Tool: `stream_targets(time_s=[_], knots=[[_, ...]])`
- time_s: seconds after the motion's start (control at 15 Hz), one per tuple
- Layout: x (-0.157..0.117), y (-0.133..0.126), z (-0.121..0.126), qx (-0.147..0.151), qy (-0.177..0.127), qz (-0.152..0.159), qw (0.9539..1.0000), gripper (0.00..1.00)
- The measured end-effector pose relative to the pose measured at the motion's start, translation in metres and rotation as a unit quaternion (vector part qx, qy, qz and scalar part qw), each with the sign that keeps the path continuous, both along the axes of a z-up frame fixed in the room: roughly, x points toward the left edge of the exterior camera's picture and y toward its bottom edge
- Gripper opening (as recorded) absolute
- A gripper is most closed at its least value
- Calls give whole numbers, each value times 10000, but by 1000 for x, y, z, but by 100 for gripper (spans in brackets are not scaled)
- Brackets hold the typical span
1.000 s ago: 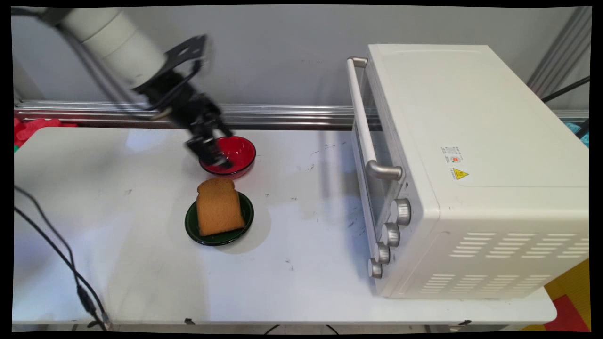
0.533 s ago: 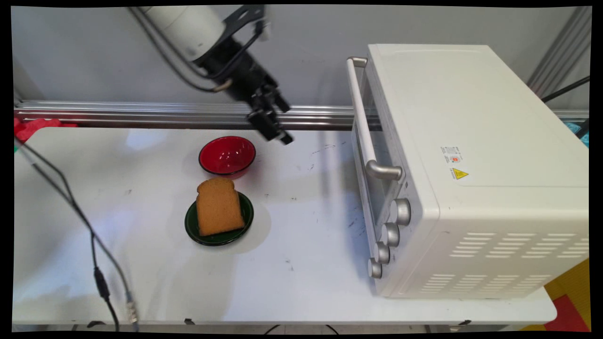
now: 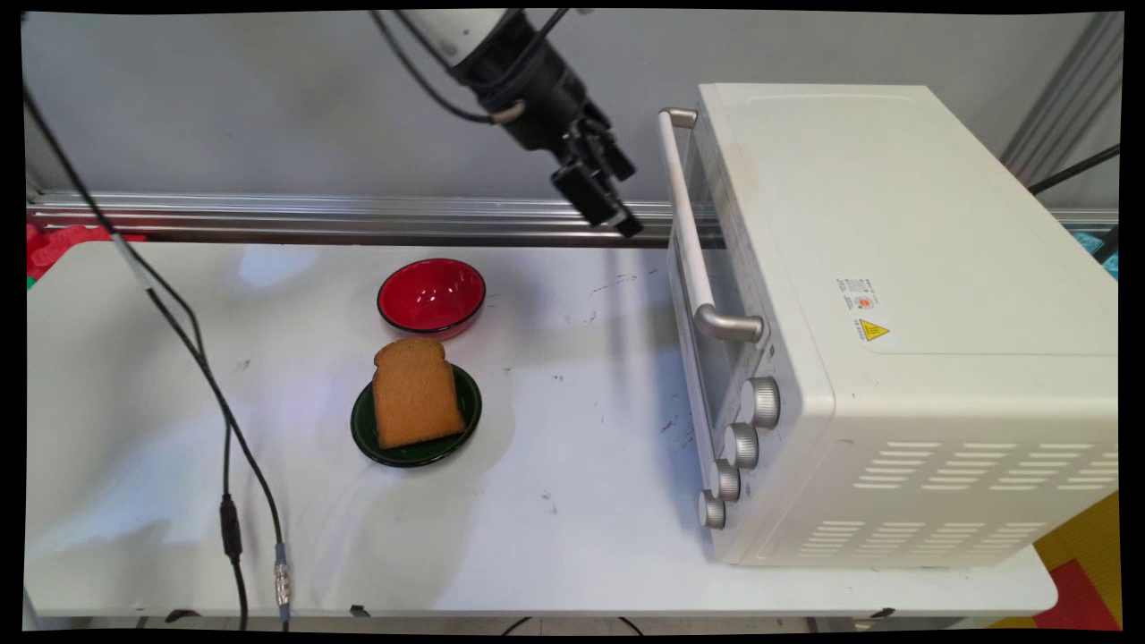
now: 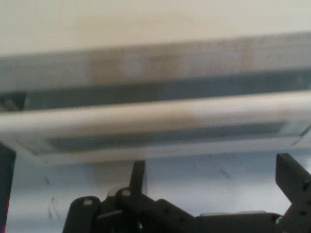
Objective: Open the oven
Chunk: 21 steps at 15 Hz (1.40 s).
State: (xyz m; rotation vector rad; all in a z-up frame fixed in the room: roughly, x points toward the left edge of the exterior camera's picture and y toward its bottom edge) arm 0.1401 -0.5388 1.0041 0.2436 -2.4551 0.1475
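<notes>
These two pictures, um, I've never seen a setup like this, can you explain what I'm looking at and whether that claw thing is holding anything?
It's a white robot arm with a black gripper. One camera looks down over the white table; the other rides on the hand, facing the toaster oven's handle close up. The white toaster oven stands on the right. A slice of bread lies on a green plate, beside a red bowl. The gripper is open, holding nothing.

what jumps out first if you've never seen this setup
A big white toaster oven fills the table's right side, its door shut, and the black hand hangs in the air just left of its long handle. Left of centre, a bread slice lies on a dark green plate, an empty red bowl behind it.
</notes>
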Motion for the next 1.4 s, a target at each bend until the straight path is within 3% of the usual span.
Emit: stream_targets(time_s=[0.33, 1.13, 1.2, 1.4], knots=[[-26, -21, 10, 108, 251, -209, 9994, 100], [-44, -44, 8, 481, 312, 15, 9984, 100], [-44, -44, 8, 494, 314, 23, 9983, 0], [-45, -47, 7, 531, 320, 36, 9981, 0]])
